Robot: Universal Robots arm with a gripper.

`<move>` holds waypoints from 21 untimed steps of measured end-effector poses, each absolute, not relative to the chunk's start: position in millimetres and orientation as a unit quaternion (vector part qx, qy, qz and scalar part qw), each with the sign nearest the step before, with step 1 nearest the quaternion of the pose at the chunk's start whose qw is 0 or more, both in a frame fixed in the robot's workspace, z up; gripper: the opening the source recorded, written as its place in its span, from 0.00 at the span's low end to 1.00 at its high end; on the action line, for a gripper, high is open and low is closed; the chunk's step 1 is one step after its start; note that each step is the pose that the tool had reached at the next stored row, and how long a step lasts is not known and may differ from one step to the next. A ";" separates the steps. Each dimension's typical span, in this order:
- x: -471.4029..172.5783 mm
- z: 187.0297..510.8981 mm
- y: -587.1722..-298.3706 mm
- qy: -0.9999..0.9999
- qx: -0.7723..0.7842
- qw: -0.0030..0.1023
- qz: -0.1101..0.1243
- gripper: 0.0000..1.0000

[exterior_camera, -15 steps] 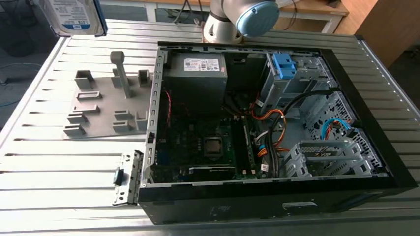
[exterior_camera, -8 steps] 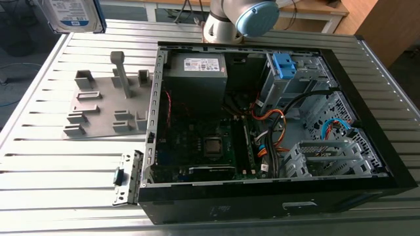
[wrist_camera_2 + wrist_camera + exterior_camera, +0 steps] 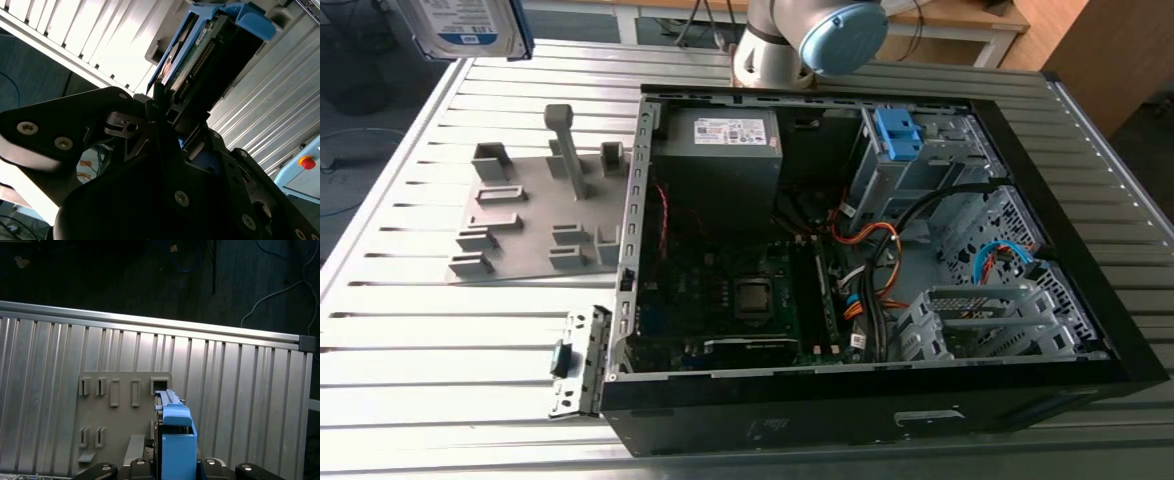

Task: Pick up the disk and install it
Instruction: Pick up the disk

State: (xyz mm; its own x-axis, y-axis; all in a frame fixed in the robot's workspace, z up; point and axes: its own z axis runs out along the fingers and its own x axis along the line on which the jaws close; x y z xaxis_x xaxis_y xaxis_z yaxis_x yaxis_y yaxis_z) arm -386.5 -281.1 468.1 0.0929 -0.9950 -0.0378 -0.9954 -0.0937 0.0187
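Observation:
The disk [image 3: 464, 25], a silver drive with a white-and-blue label and blue rails, hangs high at the exterior view's far upper left, above the slatted table's corner. In the second wrist view my gripper [image 3: 176, 114] is shut on the disk [image 3: 200, 55] at its connector end, so its green circuit board and blue carrier stick out beyond the black fingers [image 3: 159, 102]. The first wrist view shows the disk [image 3: 175, 437] edge-on, blue carrier end foremost, over the grey holder plate [image 3: 120, 415].
The open computer case [image 3: 1067, 330] lies on the slatted metal table [image 3: 400, 330], with a blue bracket [image 3: 897, 135] on its drive bay and a grey box [image 3: 718, 150] inside the case. A grey holder plate [image 3: 520, 215] lies to the exterior view's left of the case. A red button [image 3: 306, 162] stands off the table.

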 end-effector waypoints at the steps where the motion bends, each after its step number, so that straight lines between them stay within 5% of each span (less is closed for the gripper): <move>1: -386.4 469.4 -281.1 0.673 -0.739 0.006 0.020 0.36; 21: -386.4 495.6 -281.1 0.673 -0.739 0.006 0.020 0.36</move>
